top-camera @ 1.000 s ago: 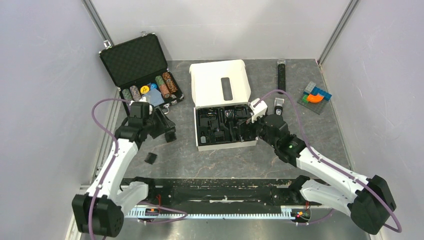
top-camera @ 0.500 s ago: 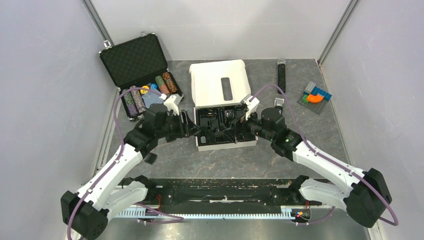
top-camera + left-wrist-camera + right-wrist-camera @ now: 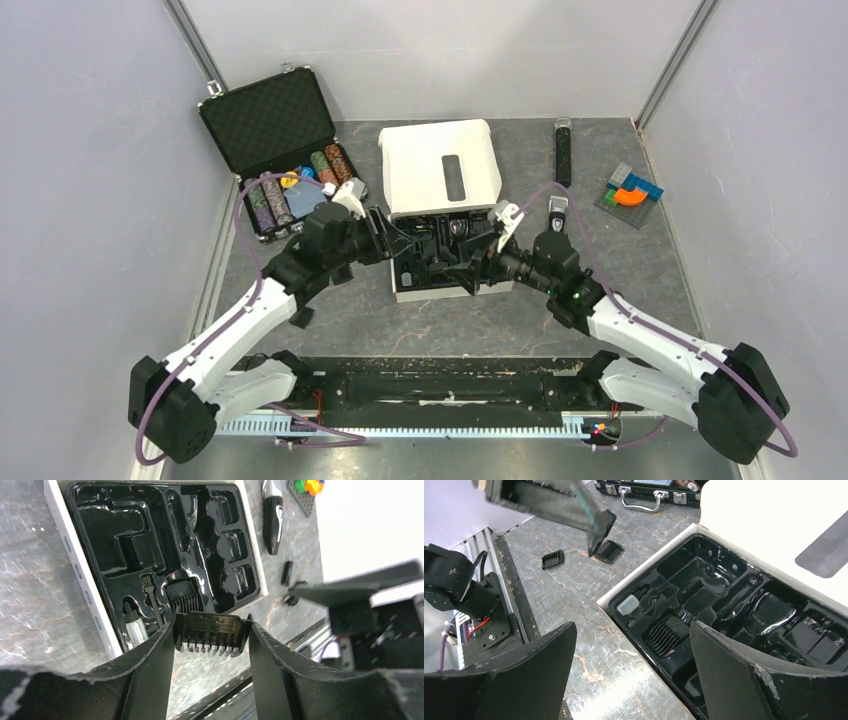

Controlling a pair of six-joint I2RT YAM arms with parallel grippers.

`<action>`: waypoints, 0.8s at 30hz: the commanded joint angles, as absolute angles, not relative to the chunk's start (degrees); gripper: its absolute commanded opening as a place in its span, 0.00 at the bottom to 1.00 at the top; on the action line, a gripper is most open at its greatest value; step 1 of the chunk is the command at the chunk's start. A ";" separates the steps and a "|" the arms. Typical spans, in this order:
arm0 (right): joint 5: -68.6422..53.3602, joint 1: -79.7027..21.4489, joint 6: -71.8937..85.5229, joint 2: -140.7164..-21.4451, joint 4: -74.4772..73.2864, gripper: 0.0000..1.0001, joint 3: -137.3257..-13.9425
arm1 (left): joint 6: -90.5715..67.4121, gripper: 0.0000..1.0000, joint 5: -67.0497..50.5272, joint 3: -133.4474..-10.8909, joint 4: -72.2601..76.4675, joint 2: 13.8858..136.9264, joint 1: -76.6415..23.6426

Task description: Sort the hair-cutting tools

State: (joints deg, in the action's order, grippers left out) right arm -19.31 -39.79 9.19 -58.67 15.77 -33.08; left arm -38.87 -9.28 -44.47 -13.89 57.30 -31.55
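Clamped in the left gripper [image 3: 212, 636], a comb attachment [image 3: 215, 626] has been carried from the open table to the black tray's [image 3: 125, 555] edge, ready for passing to the right gripper; the right gripper [image 3: 631, 630] is held wide and empty; the clipper [image 3: 557, 214] is left outside.

I see a glossy black plastic tray [image 3: 125, 540], a matt ribbed plastic comb [image 3: 212, 632] and a mottled grey, stone-look table [image 3: 574, 580].

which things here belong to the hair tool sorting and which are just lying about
Job: hair clipper; comb attachment in left gripper; second comb in black tray; third comb on table.
Lying about: chip case; black stick; coloured blocks.
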 commanded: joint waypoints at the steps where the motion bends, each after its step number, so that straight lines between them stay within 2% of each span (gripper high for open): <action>1: -20.29 -40.65 12.63 -57.20 40.46 0.85 -24.37 | -59.40 0.02 -4.88 -44.62 -8.46 59.58 -32.50; 4: -18.91 -41.64 12.88 -59.08 50.27 0.83 -21.16 | -63.90 0.02 -1.70 -44.88 -6.90 59.27 -34.47; 11: -18.17 -43.48 13.81 -65.57 59.75 0.77 -22.29 | -72.81 0.02 1.87 -43.43 -2.97 58.03 -37.19; 19: -15.92 -45.62 14.11 -72.01 63.75 0.64 -25.36 | -76.78 0.02 3.09 -42.49 1.34 57.81 -39.96; 24: -14.25 -45.65 13.26 -74.21 64.49 0.60 -26.69 | -77.94 0.02 3.09 -42.19 2.72 57.39 -40.60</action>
State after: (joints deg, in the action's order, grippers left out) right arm -16.53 -45.43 13.93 -73.06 59.57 -23.70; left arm -74.41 1.48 -42.22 -1.83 58.65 -40.03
